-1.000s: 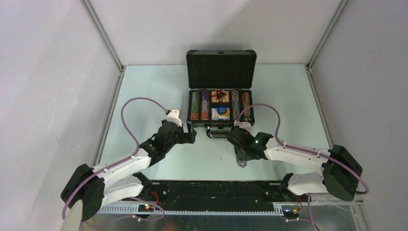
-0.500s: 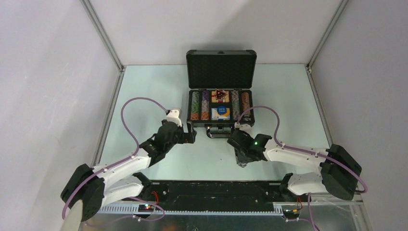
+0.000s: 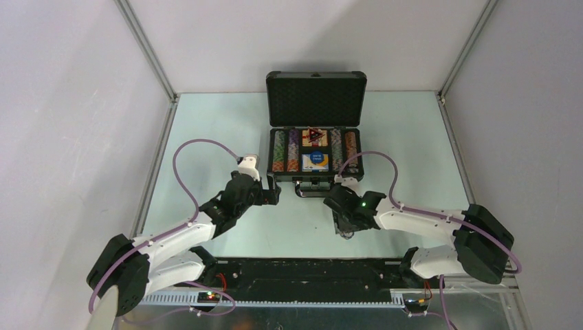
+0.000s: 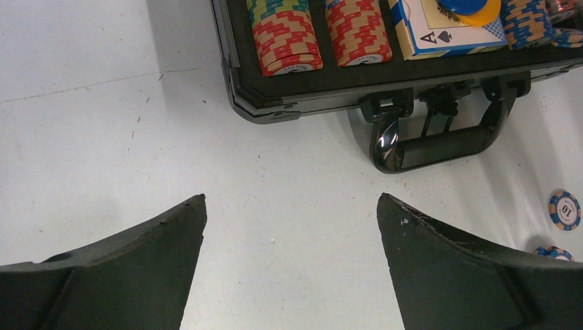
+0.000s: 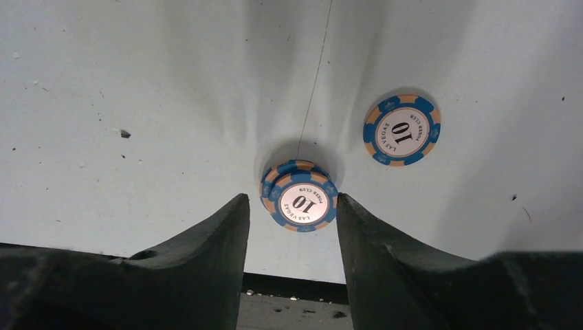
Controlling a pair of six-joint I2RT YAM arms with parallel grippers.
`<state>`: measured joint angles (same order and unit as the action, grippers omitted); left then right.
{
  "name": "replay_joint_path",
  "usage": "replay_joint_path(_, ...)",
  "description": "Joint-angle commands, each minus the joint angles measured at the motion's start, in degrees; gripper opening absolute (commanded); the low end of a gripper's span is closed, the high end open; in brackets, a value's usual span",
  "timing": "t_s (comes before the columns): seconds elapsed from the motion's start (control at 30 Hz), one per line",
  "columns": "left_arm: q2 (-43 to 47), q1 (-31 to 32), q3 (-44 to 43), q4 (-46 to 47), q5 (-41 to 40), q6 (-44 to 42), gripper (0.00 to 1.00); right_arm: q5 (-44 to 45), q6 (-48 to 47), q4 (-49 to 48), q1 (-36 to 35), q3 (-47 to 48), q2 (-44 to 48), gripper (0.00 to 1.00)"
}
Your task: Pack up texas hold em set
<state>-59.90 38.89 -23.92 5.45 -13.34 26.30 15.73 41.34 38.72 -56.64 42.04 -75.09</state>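
Observation:
The open dark case (image 3: 315, 96) of the texas hold em set stands at the back middle. Its tray (image 4: 302, 96) holds rows of striped chips (image 4: 285, 38) and a blue-white card box (image 4: 447, 31). A short stack of blue-orange "10" chips (image 5: 299, 196) lies on the table just ahead of my right gripper (image 5: 290, 201). That gripper is open, with its right fingertip at the stack's edge and a gap on the left. A single chip (image 5: 401, 130) lies beyond it, to the right. My left gripper (image 4: 291, 199) is wide open and empty over bare table, just short of the case's front left corner.
The case's black handle (image 4: 426, 141) sticks out toward the arms. The table's dark near edge (image 5: 295, 285) runs just behind the right fingers. Grey walls close in the table on the left, right and back.
The right jaws have widened a little around the chip stack, and that arm has shifted slightly. The left arm has not moved.

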Motion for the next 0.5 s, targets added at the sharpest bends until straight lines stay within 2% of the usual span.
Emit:
replay_joint_path(0.0,0.0,0.4,-2.6,1.7,-0.6,-1.5,0.98,2.7,1.2,0.9,1.9,-0.1,2.0,0.56)
replay_joint_path(0.27,0.1,0.4,-2.5,1.7,-0.6,-1.4,0.98,2.3,1.3,-0.9,11.9,-2.5,2.3,0.61)
replay_joint_path(0.47,0.0,0.5,-2.6,1.7,-0.5,-1.4,0.98,1.3,0.6,-3.2,14.8,-3.7,1.0,0.63)
